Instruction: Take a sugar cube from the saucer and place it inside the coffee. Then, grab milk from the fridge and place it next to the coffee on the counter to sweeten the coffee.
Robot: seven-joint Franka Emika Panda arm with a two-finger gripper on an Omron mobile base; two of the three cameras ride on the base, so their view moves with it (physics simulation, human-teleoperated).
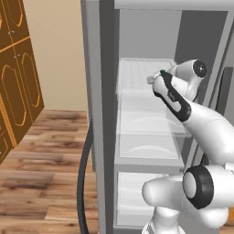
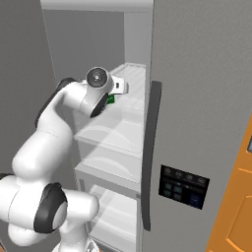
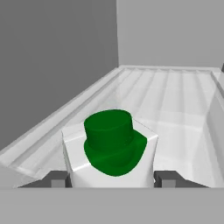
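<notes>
The fridge [image 1: 98,91] stands open, and my arm reaches onto its top shelf [image 3: 175,100]. The milk [image 3: 109,144] is a small white carton with a green cap that stands upright on that shelf near the front left. My gripper [image 3: 112,180] holds it, one dark fingertip pressed on each side of the carton. In the base views a bit of the milk's green [image 1: 162,72] [image 2: 111,99] peeks out by the hand, and the gripper [image 1: 153,78] [image 2: 120,88] is mostly hidden behind the wrist. The sugar cube, saucer, coffee and counter are out of view.
The fridge's grey door [image 2: 197,74], with a long dark handle [image 2: 150,147] and a control panel [image 2: 183,186], stands close on the right. Pale drawers [image 1: 146,146] lie under the shelf. Orange cabinets [image 1: 18,82] and wooden floor [image 1: 45,173] are to the left.
</notes>
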